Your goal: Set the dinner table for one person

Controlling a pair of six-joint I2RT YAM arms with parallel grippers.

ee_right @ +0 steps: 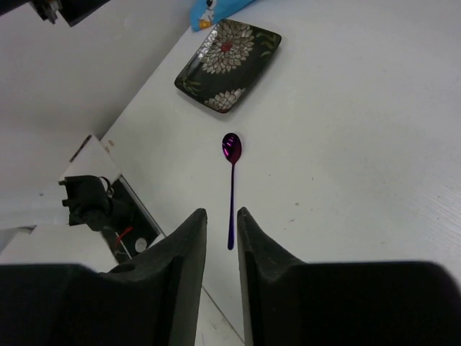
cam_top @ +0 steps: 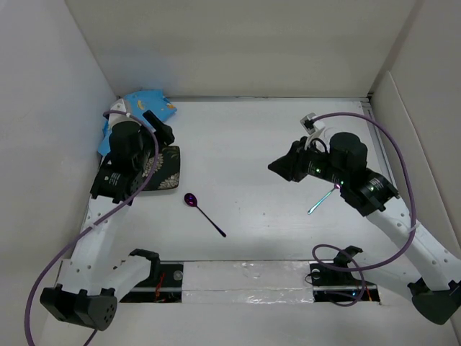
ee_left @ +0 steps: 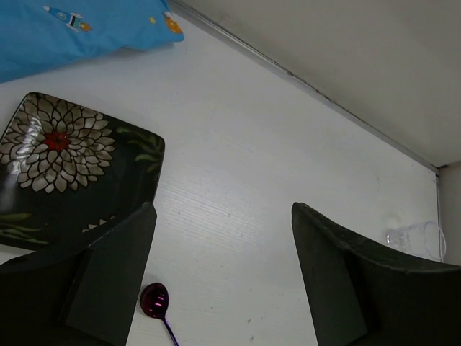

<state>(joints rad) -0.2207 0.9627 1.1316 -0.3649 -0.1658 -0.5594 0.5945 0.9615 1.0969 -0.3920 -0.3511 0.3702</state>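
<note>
Across the whole floor of the white-walled enclosure spreads the dinner table (cam_top: 245,144), a flat matte white surface that carries everything else. Toward its left side sits a black square plate (cam_top: 167,169) with a pale flower pattern. A purple spoon (cam_top: 205,216) lies just off the plate's near right corner, apart from it, with its bowl end pointing to the plate. A blue printed cloth (cam_top: 148,101) is bunched in the far left corner behind the plate. On the right a thin shiny utensil (cam_top: 323,200) lies partly under the right arm, and a clear glass (ee_left: 416,239) stands near the far right wall. The left gripper (ee_left: 223,216) hangs by the plate with its jaws spread wide and nothing between them. The right gripper (ee_right: 222,216) hovers over the right half, jaws nearly closed on a slim gap and gripping nothing.
</note>
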